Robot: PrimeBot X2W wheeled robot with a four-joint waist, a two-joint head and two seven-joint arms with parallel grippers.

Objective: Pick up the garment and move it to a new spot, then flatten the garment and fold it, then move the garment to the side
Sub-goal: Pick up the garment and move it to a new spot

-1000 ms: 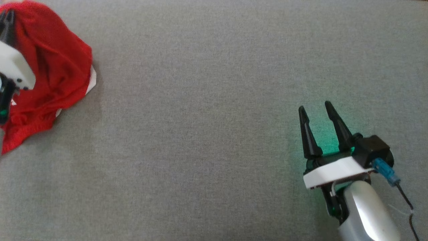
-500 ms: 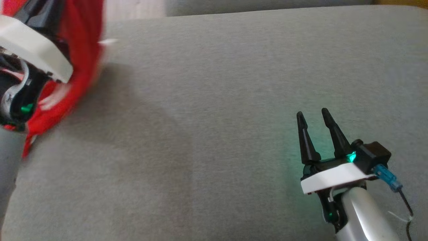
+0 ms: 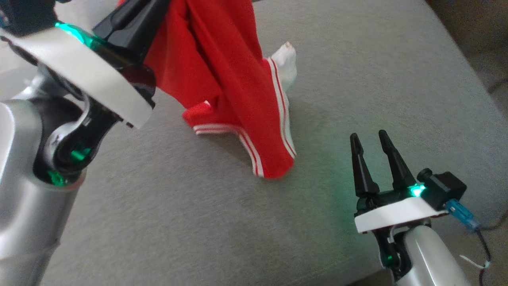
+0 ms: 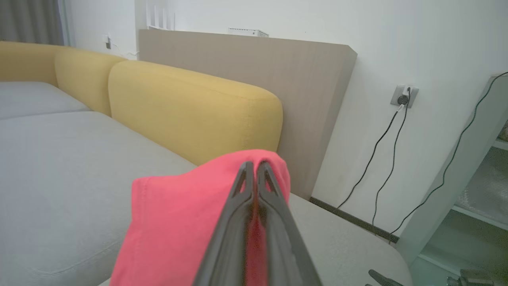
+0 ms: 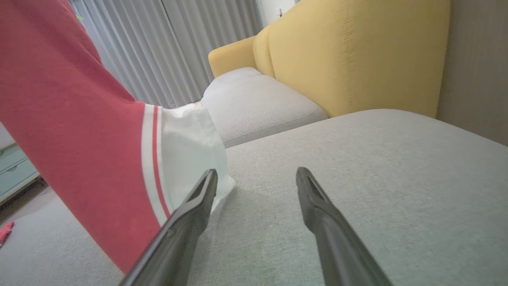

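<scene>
Left gripper (image 4: 254,166), pressed shut, pinches the red shorts (image 3: 222,71). They hang beneath it, hem touching the grey cushion (image 3: 377,71), just left of the spread, empty right gripper (image 3: 367,136). The pickup looks done; placing, flattening and folding are left.

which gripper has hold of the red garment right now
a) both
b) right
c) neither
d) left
d: the left gripper is pinched shut on the red garment, lifting it off the grey cushion, while the right gripper stands open with nothing between its fingers.
</scene>
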